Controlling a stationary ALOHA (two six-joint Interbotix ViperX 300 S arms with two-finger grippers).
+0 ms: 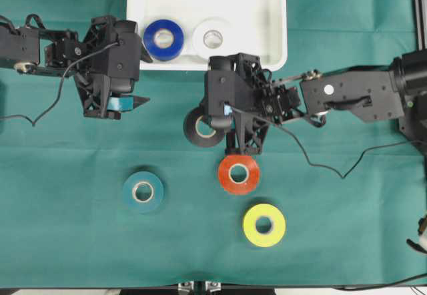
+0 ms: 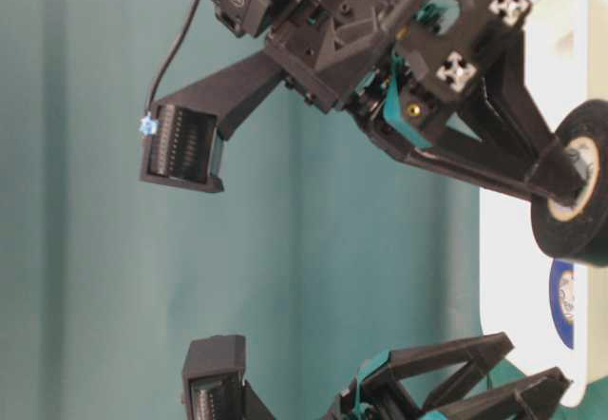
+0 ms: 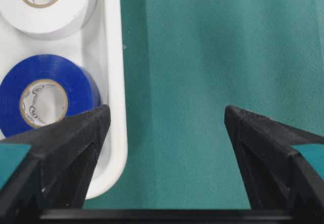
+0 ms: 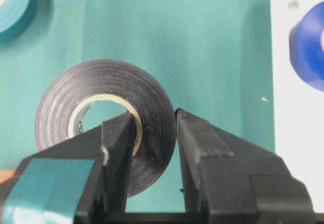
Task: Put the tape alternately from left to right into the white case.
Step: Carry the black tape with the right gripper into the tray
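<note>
Right hand [image 1: 212, 129] pinches the black roll [image 1: 202, 127] by its wall, one finger inside the core, one outside; roll hangs roughly flat off the green counter [image 1: 347, 228], just below the case's front rim; in the right wrist view the black roll [image 4: 104, 125] sits squeezed between the two fingers [image 4: 121, 148]. Left hand [image 1: 133, 101] spread, nothing between its fingers, hovering left of the case's front-left corner; in the left wrist view its fingers [image 3: 76, 138] stand wide apart over cloth and case rim. White case [image 1: 267, 15] at top centre; blue roll [image 1: 163, 39] and white roll [image 1: 213, 38] lie flat side by side inside, along the front wall, blue to the left. On the counter: red-orange roll [image 1: 238, 173] just below the right hand; yellow roll [image 1: 263, 225] below that, slightly right; teal roll [image 1: 143, 191] to the left, well apart from both.
</note>
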